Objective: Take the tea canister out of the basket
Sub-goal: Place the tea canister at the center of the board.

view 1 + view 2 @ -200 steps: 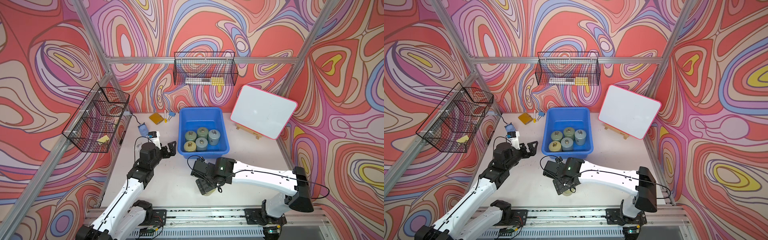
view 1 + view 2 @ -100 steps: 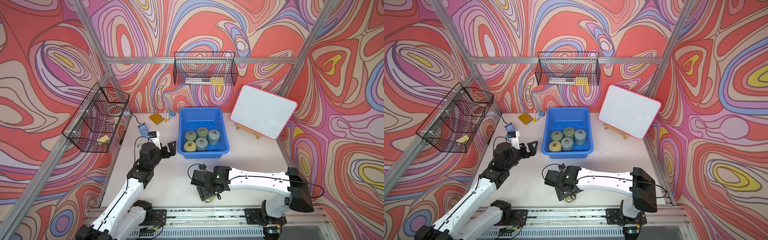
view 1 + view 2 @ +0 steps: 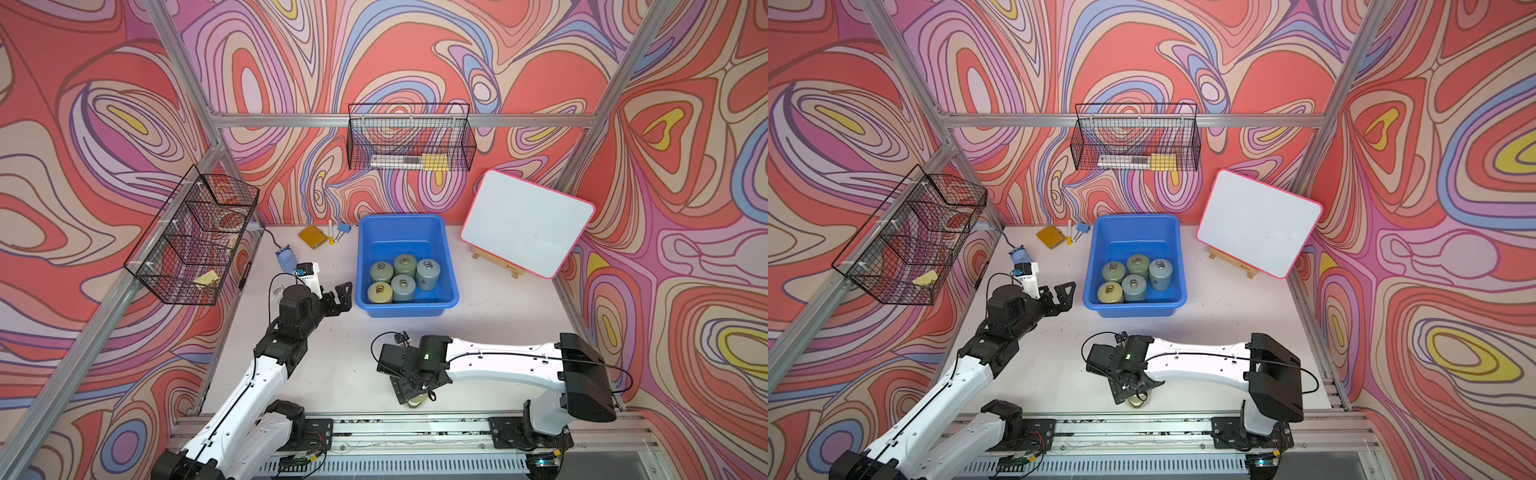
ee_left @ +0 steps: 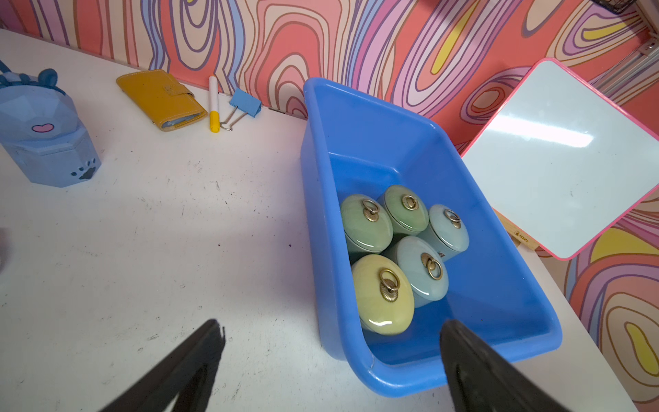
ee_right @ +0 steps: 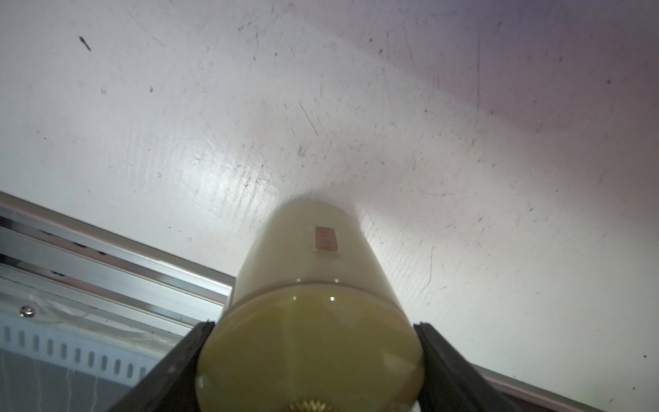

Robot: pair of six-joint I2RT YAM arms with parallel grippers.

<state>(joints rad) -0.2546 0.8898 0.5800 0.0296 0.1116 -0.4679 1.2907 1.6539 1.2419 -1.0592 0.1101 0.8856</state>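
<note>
Right tool (image 5: 314, 326) clamped on pale yellow tea canister (image 5: 310, 271), upright beneath it, base toward surface (image 5: 356, 107) by front rail (image 5: 107, 264); basket (image 3: 409, 309) well apart.

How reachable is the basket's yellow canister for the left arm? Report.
Probably yes: the left gripper hangs open beside the basket, and the yellow canister stands nearest it, top uncovered. The basket wall between them calls for coming from above.
</note>
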